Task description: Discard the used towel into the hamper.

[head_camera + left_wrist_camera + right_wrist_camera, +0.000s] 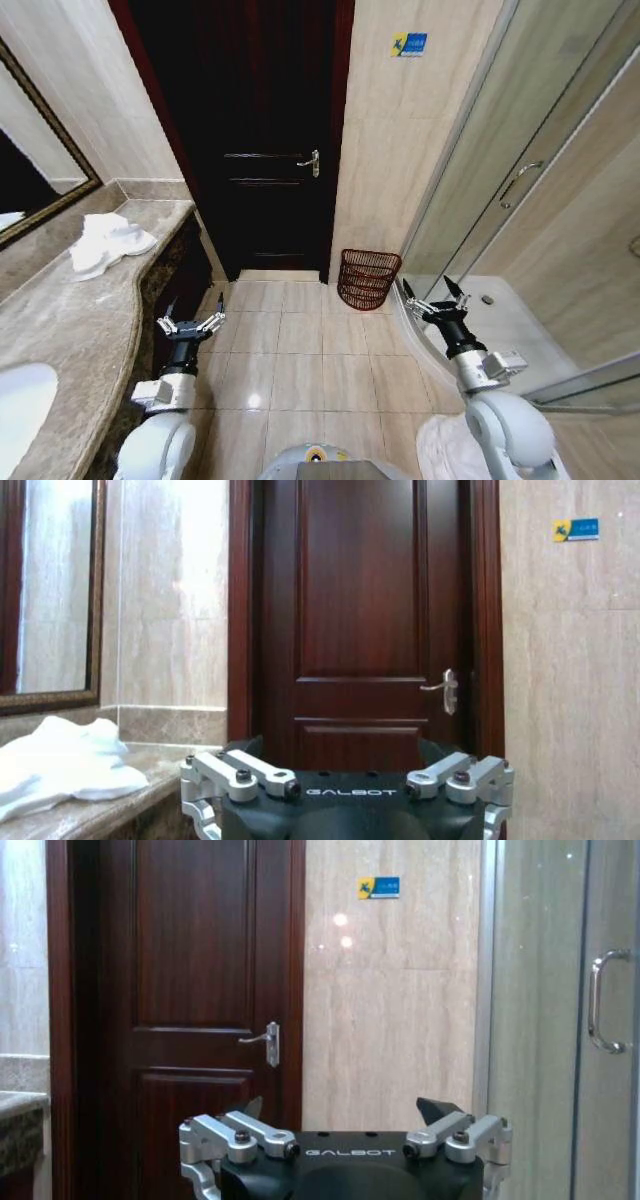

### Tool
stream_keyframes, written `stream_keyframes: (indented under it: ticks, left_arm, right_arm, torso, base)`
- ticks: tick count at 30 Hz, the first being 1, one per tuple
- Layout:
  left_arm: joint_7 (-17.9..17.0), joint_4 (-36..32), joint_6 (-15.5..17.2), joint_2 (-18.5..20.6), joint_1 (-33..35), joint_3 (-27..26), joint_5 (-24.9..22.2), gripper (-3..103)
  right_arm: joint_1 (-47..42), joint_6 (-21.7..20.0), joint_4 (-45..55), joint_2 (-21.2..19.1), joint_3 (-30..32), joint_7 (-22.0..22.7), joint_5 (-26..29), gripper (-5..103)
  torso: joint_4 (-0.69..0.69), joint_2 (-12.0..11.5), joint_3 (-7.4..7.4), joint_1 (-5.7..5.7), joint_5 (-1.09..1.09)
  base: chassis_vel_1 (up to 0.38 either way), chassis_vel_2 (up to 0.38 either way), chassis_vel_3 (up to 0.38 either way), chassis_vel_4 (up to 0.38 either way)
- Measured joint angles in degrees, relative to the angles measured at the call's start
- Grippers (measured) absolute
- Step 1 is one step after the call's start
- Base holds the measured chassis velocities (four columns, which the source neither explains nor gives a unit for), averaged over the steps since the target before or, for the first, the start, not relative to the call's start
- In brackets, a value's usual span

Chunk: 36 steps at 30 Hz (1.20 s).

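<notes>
From the head view you see the white towel [105,243] lying crumpled on the marble countertop [70,320], on your left, close to the back wall and under the framed mirror [35,170]. Your left gripper [191,320] hangs lower and nearer to you, out over the tiled floor [300,350] just beside the counter's front edge, well apart from the towel; its fingers are spread wide and hold nothing. The hamper [368,278], a reddish-brown openwork basket, stands on the floor against the beige wall, right of the dark wooden door [265,140] and left of the glass shower enclosure [520,180]. Your right gripper [436,297] hovers near the hamper, a little to its right and nearer to you, not touching it; it too is spread wide and empty.

In the left wrist view the towel [60,769] sits on the counter edge off to one side of the left gripper [345,744], ahead of it and apart from it. The door with its lever handle [445,688] faces you.

In the right wrist view the right gripper [345,1108] points toward the wall between the door and the shower door handle [605,1001], its fingertips [438,1108] set wide apart with nothing between them
</notes>
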Motion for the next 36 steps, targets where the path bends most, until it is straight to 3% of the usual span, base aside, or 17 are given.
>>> stream_keyframes:
  ticks: [36]
  left_arm:
    - [-0.1, 0.0, 0.4, -0.9, -0.7, 0.2, -1.7, 100]
  right_arm:
    - [0.6, -0.8, 0.5, 1.9, -0.7, -0.1, -1.7, 100]
  torso:
    - [0.00, 0.0, 0.00, 0.00, 0.01]
  base:
    - [0.000, 0.000, 0.000, 0.000]
